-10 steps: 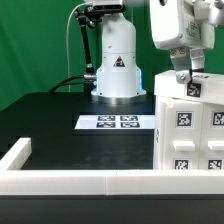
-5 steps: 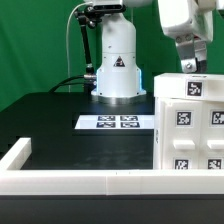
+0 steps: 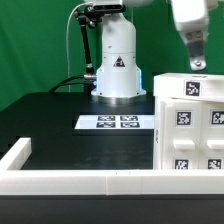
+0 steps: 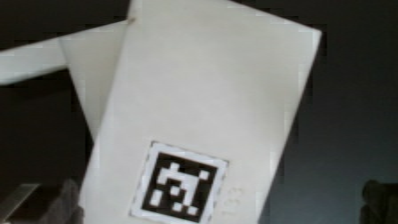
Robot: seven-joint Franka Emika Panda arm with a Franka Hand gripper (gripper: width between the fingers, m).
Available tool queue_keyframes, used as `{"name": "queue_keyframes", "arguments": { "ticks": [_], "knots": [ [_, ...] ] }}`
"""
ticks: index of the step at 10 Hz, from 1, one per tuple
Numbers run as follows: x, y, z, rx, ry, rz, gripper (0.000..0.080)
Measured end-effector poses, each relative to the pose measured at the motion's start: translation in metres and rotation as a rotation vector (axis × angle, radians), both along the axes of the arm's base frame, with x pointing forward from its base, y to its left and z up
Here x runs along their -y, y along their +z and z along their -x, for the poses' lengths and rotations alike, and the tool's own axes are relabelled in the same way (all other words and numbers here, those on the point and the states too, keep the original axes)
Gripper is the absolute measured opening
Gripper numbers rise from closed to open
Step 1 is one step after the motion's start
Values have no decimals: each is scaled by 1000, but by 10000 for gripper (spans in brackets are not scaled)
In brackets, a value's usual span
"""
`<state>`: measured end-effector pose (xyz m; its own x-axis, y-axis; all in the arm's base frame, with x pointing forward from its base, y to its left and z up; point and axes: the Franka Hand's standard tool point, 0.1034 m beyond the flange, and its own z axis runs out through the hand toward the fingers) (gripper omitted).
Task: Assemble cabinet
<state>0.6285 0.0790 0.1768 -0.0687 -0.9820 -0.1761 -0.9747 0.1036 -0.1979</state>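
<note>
The cabinet [image 3: 190,125] is a large white box with several black-and-white tags, standing upright at the exterior view's right. My gripper [image 3: 197,63] hangs just above its top face, clear of it. In the wrist view the cabinet's white top [image 4: 205,90] with one tag fills the picture directly beneath the gripper [image 4: 210,203]. The dark fingertips [image 4: 43,202] stand far apart at the two sides of that face, open, with nothing held between them.
The marker board [image 3: 117,122] lies flat on the black table before the arm's white base [image 3: 115,62]. A long low white border wall [image 3: 80,182] runs along the front and turns back at the exterior view's left.
The gripper has let go of the cabinet's top, opened wide and risen up and toward the exterior view's right. The cabinet has stayed in place.
</note>
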Motion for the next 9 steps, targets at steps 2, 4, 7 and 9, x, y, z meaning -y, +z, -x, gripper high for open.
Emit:
{"name": "queue_keyframes", "arguments": {
  "ticks": [2,4,7,9],
  "knots": [
    [3,1,-6,35,262,53,796],
    [12,-1,-16,50,465,85,796],
    [12,-1,-17,88,689,139,796],
    [12,-1,-17,110,819,167,796]
  ]
}}
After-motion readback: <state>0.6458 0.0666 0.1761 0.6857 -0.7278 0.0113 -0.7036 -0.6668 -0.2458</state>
